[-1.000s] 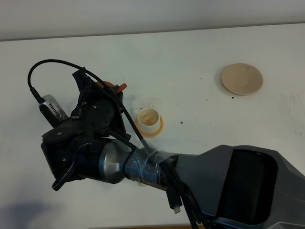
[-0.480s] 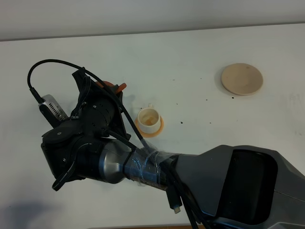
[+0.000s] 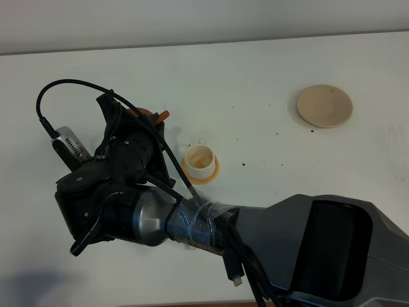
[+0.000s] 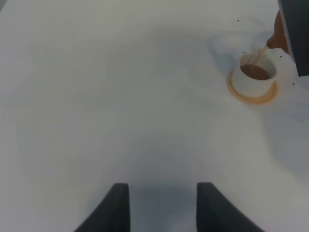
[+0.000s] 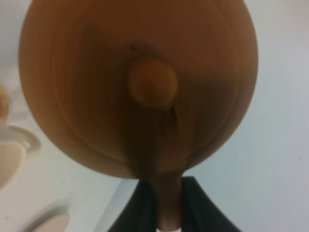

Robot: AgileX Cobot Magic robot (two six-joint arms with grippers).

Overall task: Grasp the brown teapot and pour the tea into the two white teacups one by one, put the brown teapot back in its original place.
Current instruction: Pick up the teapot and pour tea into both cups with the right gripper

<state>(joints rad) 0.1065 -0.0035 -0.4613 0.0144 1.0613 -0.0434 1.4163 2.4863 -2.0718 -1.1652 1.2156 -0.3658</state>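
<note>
The round reddish-brown clay teapot [image 5: 140, 87] hangs tilted over a small white cylindrical teacup [image 4: 246, 84] on an orange round coaster [image 4: 256, 100], and a thin brown stream runs from the spout into the cup. The right gripper [image 5: 169, 212] is clamped tight on the pot's straight handle. The white teacup looks partly filled, so this seems to be partway through the pour. Next the pot needs levelling, then carrying well across to the pale beige round saucer [image 3: 324, 105]. The left gripper [image 4: 164, 208] hangs spread and empty.

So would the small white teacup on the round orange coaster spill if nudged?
Probably: the small white teacup appears to hold tea. It looks squat, so likely slides rather than tips. It may slip off the round orange coaster.
</note>
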